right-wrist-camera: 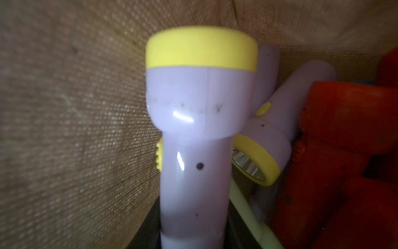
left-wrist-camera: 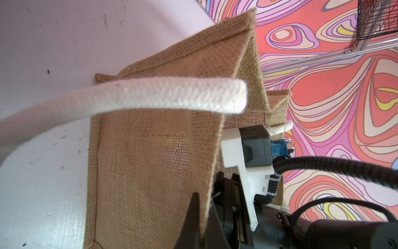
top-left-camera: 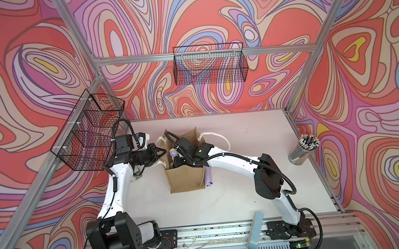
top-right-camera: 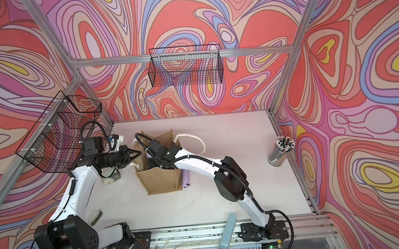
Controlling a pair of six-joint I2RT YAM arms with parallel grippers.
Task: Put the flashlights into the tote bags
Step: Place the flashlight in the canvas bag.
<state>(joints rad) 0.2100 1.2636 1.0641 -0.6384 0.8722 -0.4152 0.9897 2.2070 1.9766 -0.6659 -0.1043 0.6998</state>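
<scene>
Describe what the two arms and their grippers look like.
The left arm and right arm have glossy white link shells and boxy black joint housings. Black corrugated cable loops along each, held by white ties. The left gripper is black and tapers to pointed tips. A small green light glows near the right arm's base.

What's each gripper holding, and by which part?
Left gripper pinches the tote bag by its side rim. Right gripper holds a lilac flashlight by its handle, inside the bag.
</scene>
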